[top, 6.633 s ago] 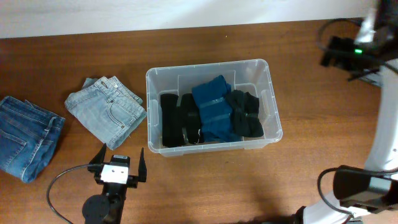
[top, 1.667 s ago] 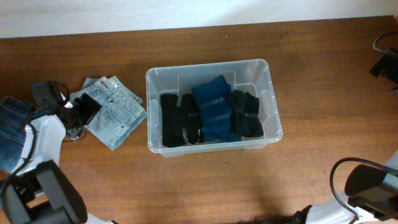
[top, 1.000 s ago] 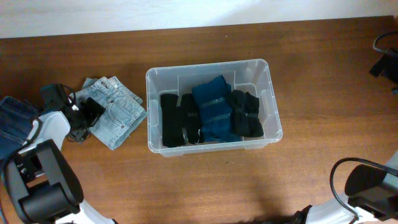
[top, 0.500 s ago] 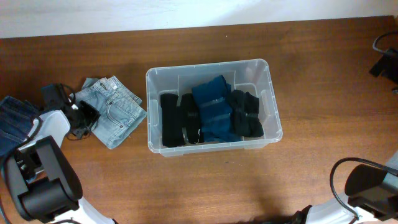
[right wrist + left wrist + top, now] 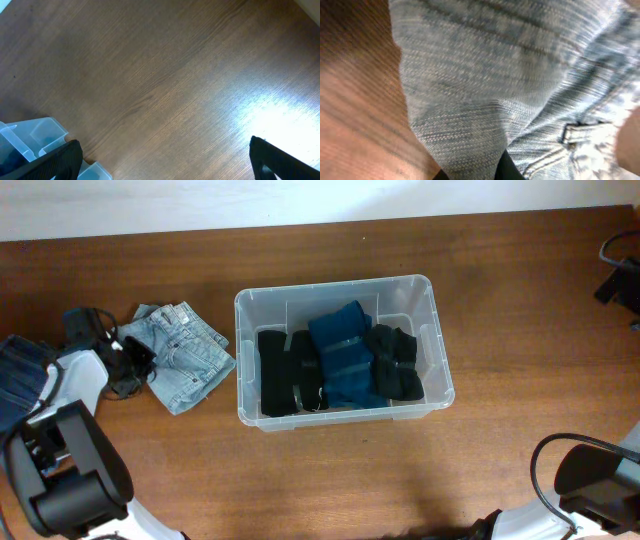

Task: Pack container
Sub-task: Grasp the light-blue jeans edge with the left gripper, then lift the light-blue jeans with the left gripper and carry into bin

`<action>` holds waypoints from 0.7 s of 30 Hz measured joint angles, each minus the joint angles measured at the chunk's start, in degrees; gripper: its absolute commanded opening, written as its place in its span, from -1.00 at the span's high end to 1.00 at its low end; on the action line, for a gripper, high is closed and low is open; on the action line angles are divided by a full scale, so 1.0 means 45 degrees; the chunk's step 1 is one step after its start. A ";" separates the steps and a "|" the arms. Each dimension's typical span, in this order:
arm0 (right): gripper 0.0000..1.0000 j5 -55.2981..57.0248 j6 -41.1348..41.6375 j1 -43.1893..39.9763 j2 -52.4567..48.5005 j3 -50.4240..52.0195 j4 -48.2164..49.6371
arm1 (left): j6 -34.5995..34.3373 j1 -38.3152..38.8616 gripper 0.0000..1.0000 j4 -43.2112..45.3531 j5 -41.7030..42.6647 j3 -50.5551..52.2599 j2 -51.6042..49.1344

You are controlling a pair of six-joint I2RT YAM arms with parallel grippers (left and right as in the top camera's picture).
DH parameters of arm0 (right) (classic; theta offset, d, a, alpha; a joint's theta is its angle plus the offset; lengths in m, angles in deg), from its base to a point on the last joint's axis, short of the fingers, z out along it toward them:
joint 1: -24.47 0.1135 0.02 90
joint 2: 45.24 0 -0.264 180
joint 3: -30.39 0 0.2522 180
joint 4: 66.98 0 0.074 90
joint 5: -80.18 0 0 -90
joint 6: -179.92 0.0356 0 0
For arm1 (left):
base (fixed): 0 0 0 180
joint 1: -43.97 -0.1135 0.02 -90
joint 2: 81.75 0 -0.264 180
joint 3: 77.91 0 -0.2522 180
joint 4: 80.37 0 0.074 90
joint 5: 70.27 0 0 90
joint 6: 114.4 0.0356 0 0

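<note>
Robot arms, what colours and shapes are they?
The left arm has white curved links, chunky black joints and a black left gripper. The right arm looks alike: black joint, white link, plus a looping black cable. The right gripper has two black fingers.

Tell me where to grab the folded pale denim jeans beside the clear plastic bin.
Probably the left edge of the pale denim jeans, approached low from the left, by the left gripper. They lie flat on the wooden table, so only an edge offers purchase.
</note>
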 measured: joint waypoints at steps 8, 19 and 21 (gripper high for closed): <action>-0.97 0.0000 0.0000 0.0000 0.0000 0.0000 0.0000 | 0.0437 0.0151 1.00 -0.1768 -0.0141 -0.1622 0.2079; -0.97 -0.0005 0.0005 0.0000 0.0000 0.0000 0.0000 | 0.1234 0.2307 0.99 -0.4770 -0.0423 -0.5338 0.3944; -0.97 0.0000 0.0005 0.0000 0.0000 0.0000 0.0000 | 0.1350 0.3113 0.99 -0.5362 -0.0408 -0.6261 0.4041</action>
